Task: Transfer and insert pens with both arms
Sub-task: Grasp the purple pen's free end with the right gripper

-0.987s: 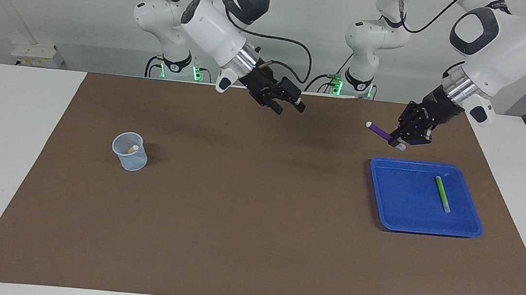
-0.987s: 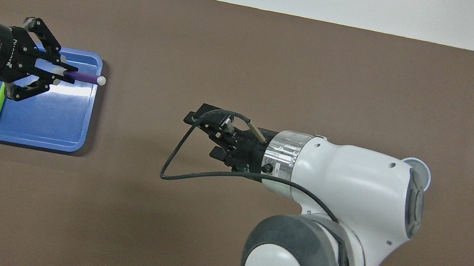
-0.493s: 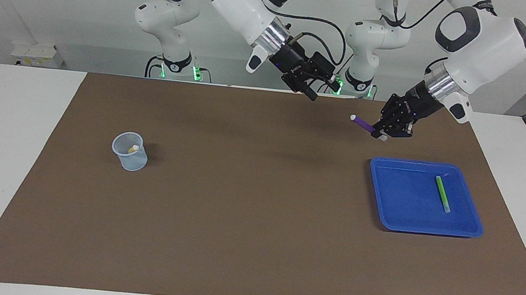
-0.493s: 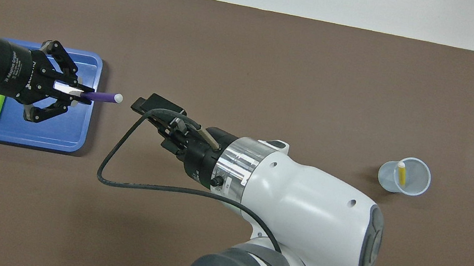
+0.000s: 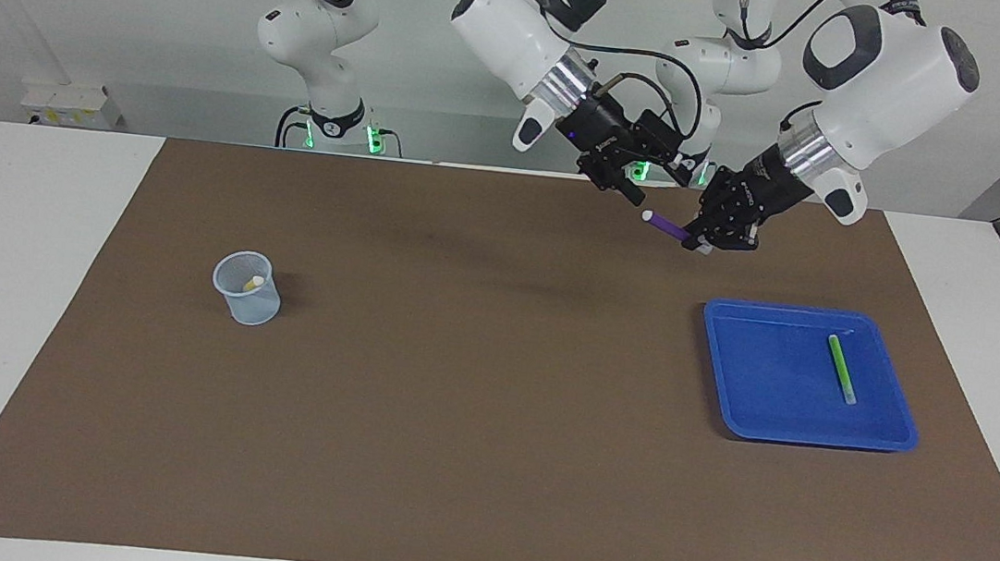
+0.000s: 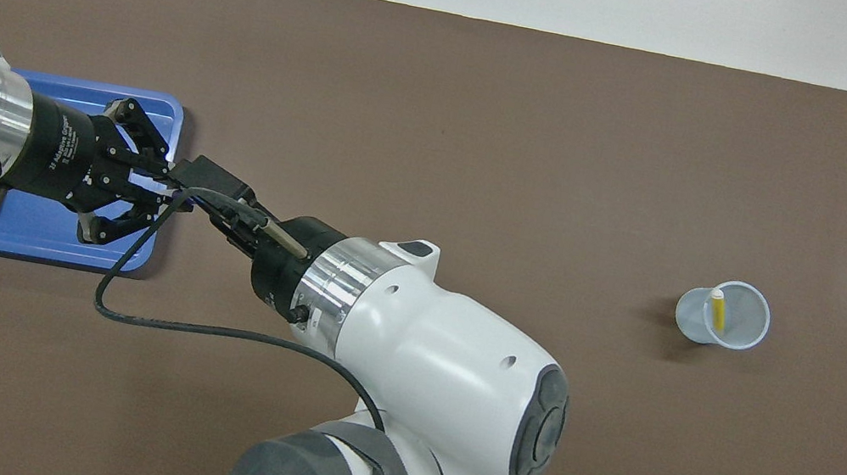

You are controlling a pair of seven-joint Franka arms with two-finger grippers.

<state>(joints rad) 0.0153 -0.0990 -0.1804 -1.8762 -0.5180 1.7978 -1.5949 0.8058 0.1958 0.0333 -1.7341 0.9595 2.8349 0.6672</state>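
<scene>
Slim purple pen (image 5: 671, 229) tight in left claw (image 5: 707, 240), right claw (image 5: 639, 188) agape alongside.

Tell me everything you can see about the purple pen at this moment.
The purple pen is a short, slim marker with a purple barrel and a pale rounded tip pointing toward the right gripper. The left gripper holds it by its other end, in the air over the brown mat, tilted slightly, tip end higher. The right gripper is right at its tip, apparently not yet gripping it.
</scene>
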